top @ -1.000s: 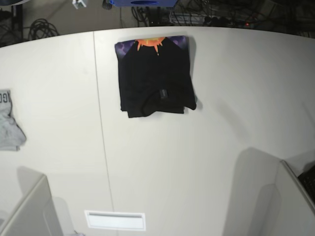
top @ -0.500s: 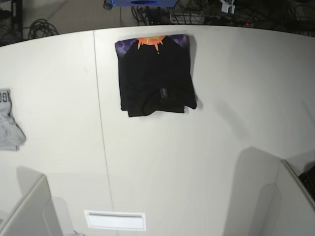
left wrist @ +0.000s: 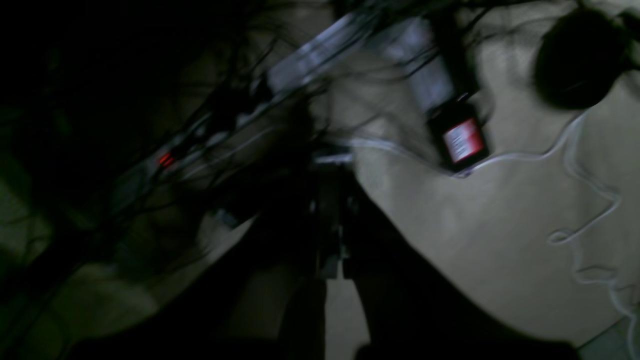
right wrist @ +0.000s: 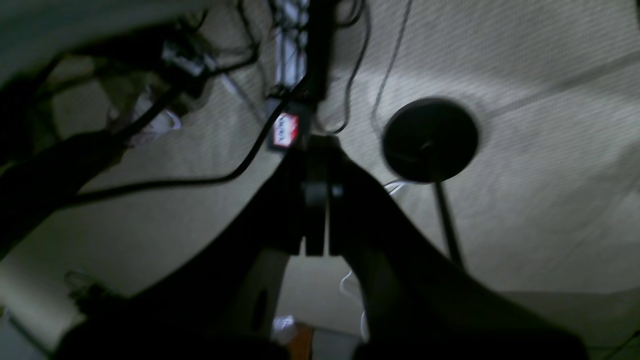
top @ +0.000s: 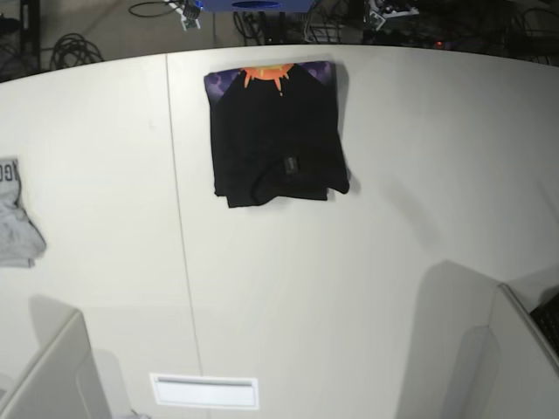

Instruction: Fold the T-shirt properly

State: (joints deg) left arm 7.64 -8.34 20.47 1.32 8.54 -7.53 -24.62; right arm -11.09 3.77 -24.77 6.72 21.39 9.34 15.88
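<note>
White counter (top: 349,288), seen from the base camera: broad and mostly bare. Black T-shirt (top: 275,140), lying near the counter's far edge, folded into a compact rectangle with a strip of purple and orange print showing along its far end; it appears finished, which would explain why nothing touches it. Grey garment (top: 16,218), set apart at the counter's edge. Left claw (left wrist: 332,235) and right claw (right wrist: 316,220): jaws pressed together, holding nothing, aimed at cable-strewn floor beyond the counter.
</note>
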